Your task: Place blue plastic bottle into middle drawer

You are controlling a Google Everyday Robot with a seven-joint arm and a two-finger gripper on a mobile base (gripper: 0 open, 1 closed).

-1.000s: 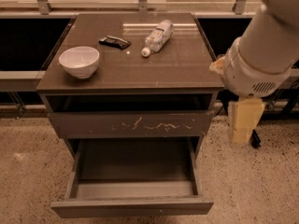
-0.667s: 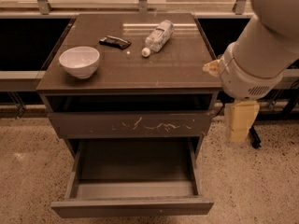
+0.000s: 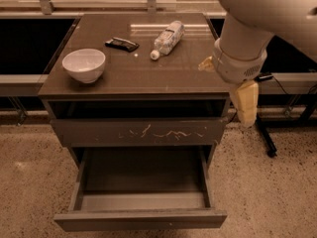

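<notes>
bottle not yet grasped, lying on counter | drawer below counter pulled open, nothing placed inside | gripper held right of counter, fully open

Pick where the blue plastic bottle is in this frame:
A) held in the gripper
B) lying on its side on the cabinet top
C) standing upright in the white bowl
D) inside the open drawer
B: the blue plastic bottle lies on its side on the cabinet top. The open middle drawer shows a bare bottom, and the gripper hangs beside the cabinet's right edge, apart from the bottle.
</notes>
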